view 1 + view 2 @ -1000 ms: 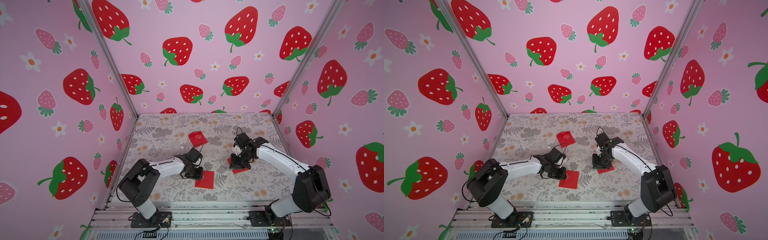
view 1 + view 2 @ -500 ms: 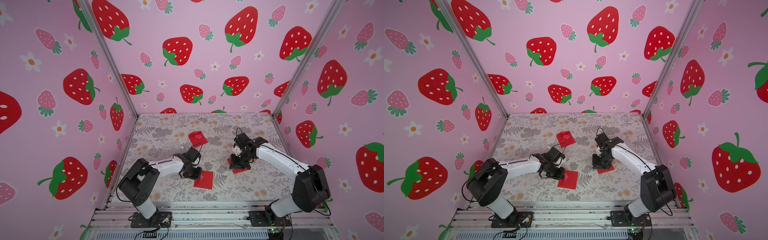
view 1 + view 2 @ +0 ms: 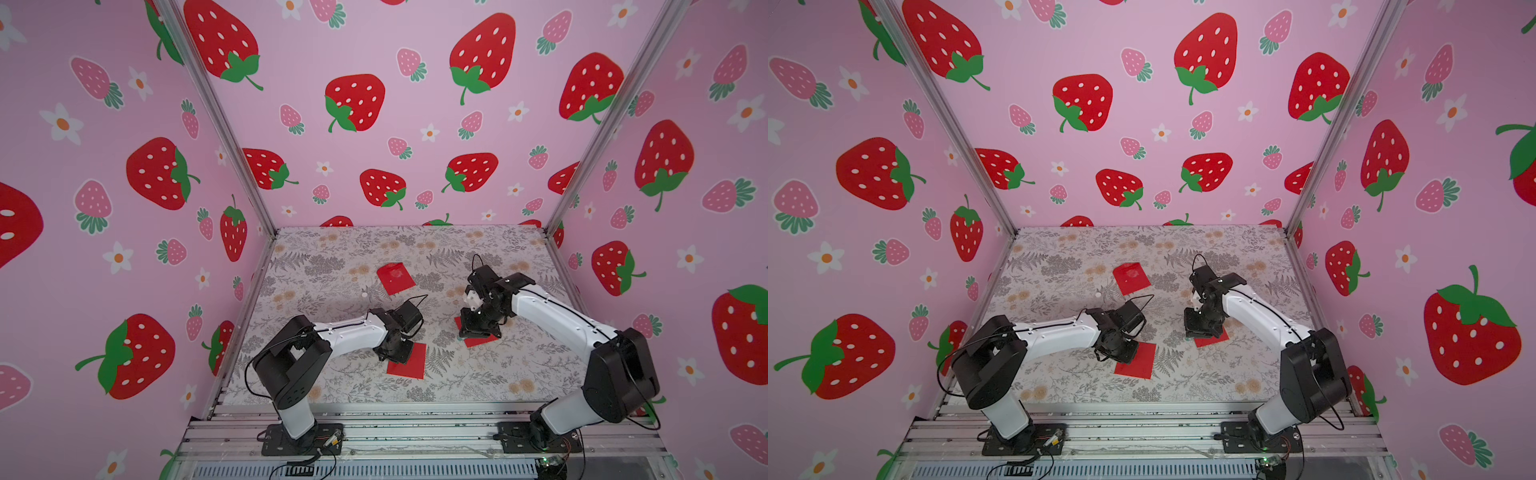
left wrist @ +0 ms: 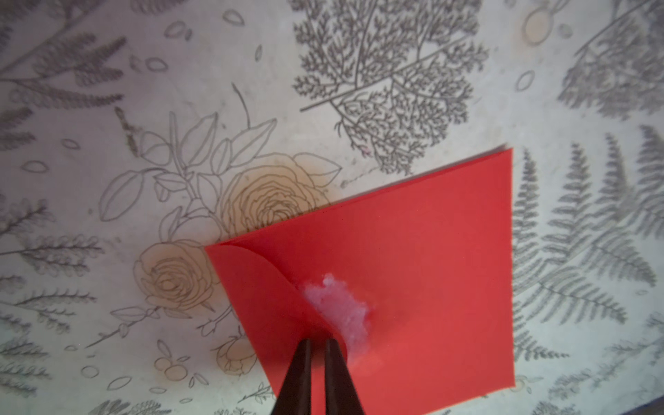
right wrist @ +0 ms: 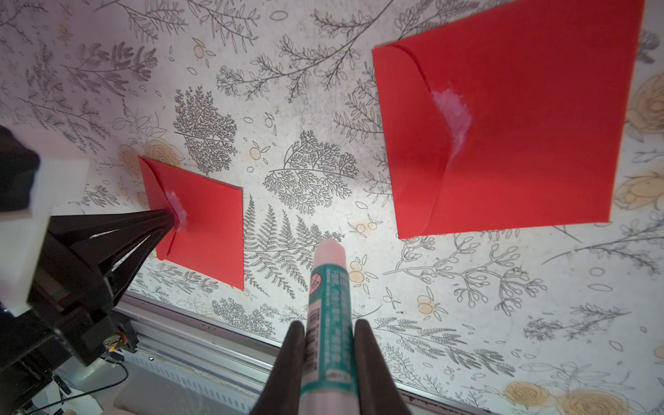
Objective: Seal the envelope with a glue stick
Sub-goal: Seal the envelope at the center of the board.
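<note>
Three red envelopes lie on the floral table. My left gripper [image 4: 317, 345] is shut, its tips pressing the flap of the near envelope [image 4: 413, 258] beside a white glue smear [image 4: 337, 309]; in a top view it stands at that envelope's [image 3: 411, 363] left edge. My right gripper [image 5: 328, 327] is shut on the glue stick [image 5: 328, 309], a teal-labelled tube whose bare pinkish end [image 5: 328, 251] points at the table. It hovers just off a second envelope [image 5: 521, 125], flap folded over, glue smear at the fold. In both top views the right gripper [image 3: 478, 332] covers most of that envelope [image 3: 484, 340].
A third red envelope [image 3: 395, 278] lies farther back near the middle. A small white round thing [image 3: 365, 294] rests on the table to its left. The aluminium rail [image 3: 415, 428] runs along the front edge. Pink strawberry walls close in three sides.
The left wrist has shifted slightly to the right over the near envelope. The right arm and all envelopes have kept their places.
</note>
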